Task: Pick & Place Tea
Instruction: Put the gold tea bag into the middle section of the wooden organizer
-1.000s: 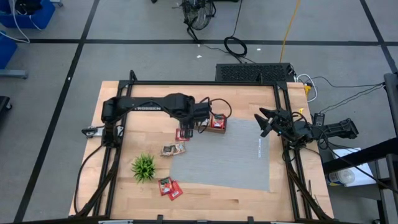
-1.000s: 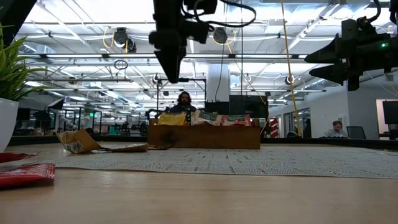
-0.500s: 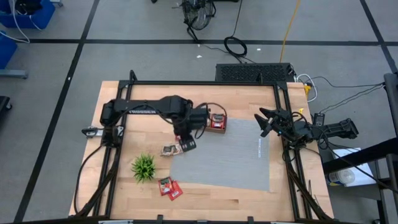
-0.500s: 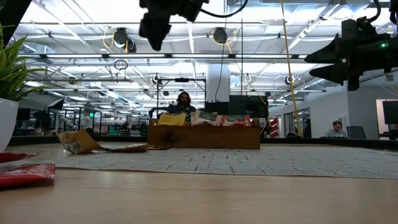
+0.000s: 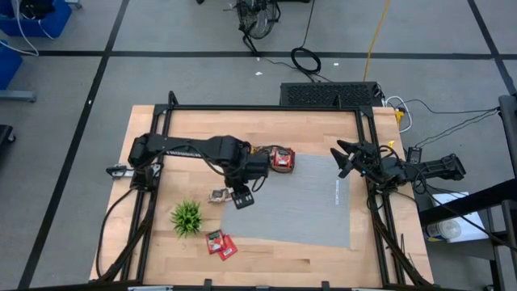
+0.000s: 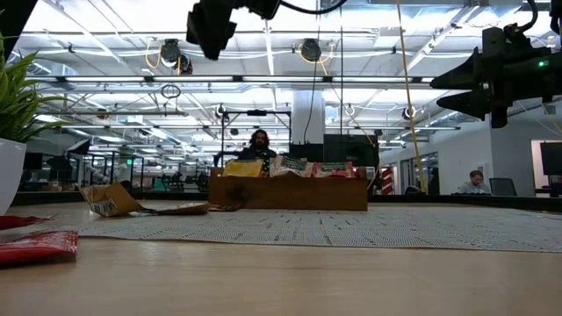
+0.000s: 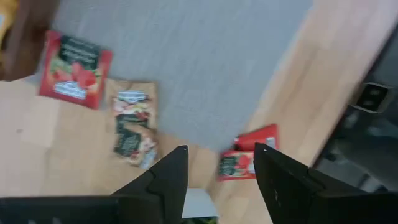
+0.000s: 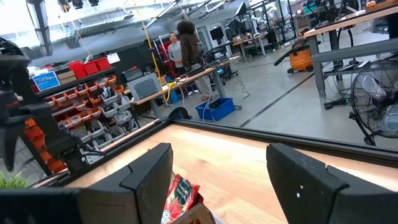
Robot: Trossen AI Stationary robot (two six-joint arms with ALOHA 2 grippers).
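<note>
My left gripper (image 5: 242, 196) is open and empty. It hangs over the middle of the grey mat's left edge, its fingers (image 7: 166, 180) pointing down. Below it lie a red tea packet (image 7: 74, 68), brown packets (image 7: 132, 121) (image 5: 220, 196) and two red packets (image 7: 247, 160) (image 5: 220, 242), all flat on the wood. The wooden tray (image 5: 280, 158) (image 6: 290, 191) holds more packets at the mat's far left corner. My right gripper (image 5: 346, 158) waits open and empty above the mat's right edge.
A small green plant in a white pot (image 5: 187, 217) (image 6: 13, 123) stands near the left front, close to the red packets. Black frame rails (image 5: 149, 202) run along the table's left and right sides. A person sits beyond the table in the low view (image 6: 260, 145).
My left gripper has moved from beside the wooden tray toward the table's near edge and a little left, over the brown packets, and it shows higher in the low view. Its fingers stay empty. The packets and the tray have not moved.
</note>
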